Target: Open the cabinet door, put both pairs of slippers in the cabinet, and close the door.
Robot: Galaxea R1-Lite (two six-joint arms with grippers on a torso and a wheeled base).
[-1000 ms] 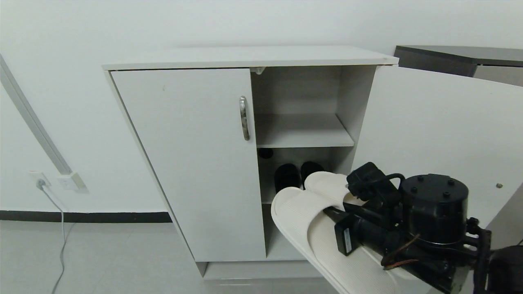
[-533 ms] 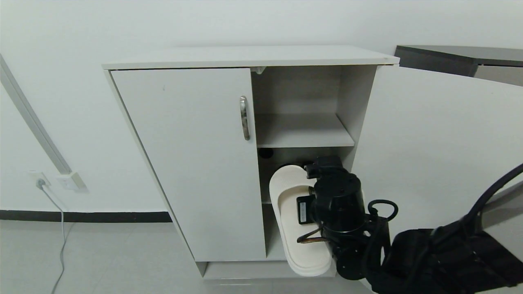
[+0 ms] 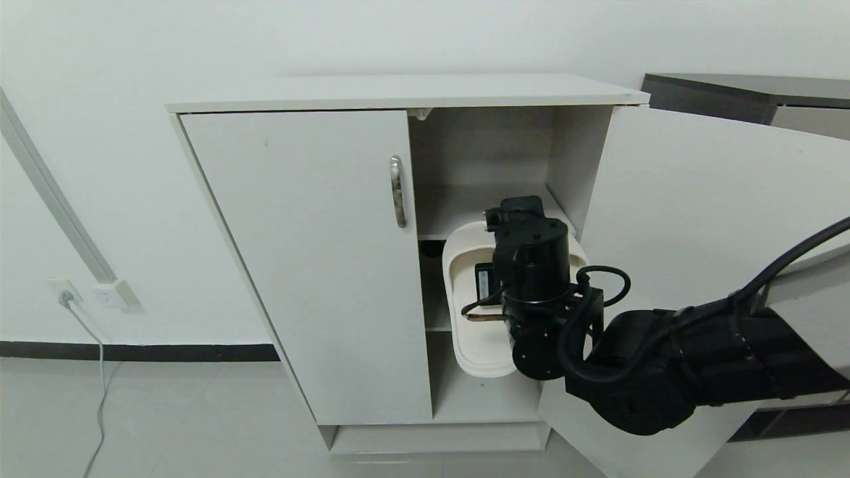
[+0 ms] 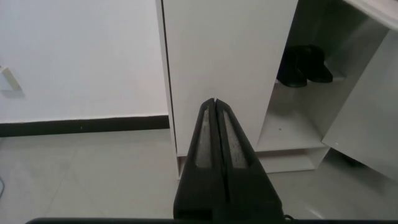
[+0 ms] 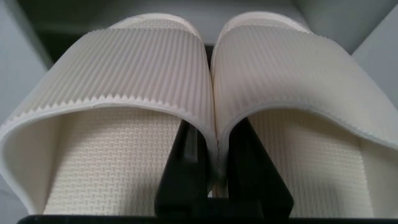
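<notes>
Right gripper [image 5: 214,167]: narrowed onto the cream slippers [image 5: 118,74], the black fingers [image 5: 186,152] pinching the two inner strap edges together in the slim gap between them. On either side of the fingers, one broad arched strap, ribbed in fine lengthwise ridges and ending in a saw-toothed lip. Beneath the straps, footbeds pressed with a small woven-looking pattern. Past the fingertips, rounded toes pointing into the shadowed inside of the cabinet [image 3: 398,89].

From the head camera, held in the open right half, toe ends beyond the fingers and level with the edge of a flat shelf [image 3: 451,209]. Rimmed, smoothly moulded heel ends nearer than the wrist. Cannot tell whether resting on anything.

Beside the fingers on the left, the closed door [image 3: 299,265], a plain matt white panel with a slim curved metal handle [image 3: 396,192]. On the right, the open door [image 3: 697,212], swung well outward.

Left gripper [image 4: 214,134]: shut, with flat grey-faced fingers [image 4: 202,140] pressed together and nothing between them. Beyond the tips, the foot of the closed door and a pale tiled floor [image 4: 93,174]. Farther off toward the open side, black slippers [image 4: 305,65] side by side on a white shelf inside the cabinet, well apart from these fingers.
</notes>
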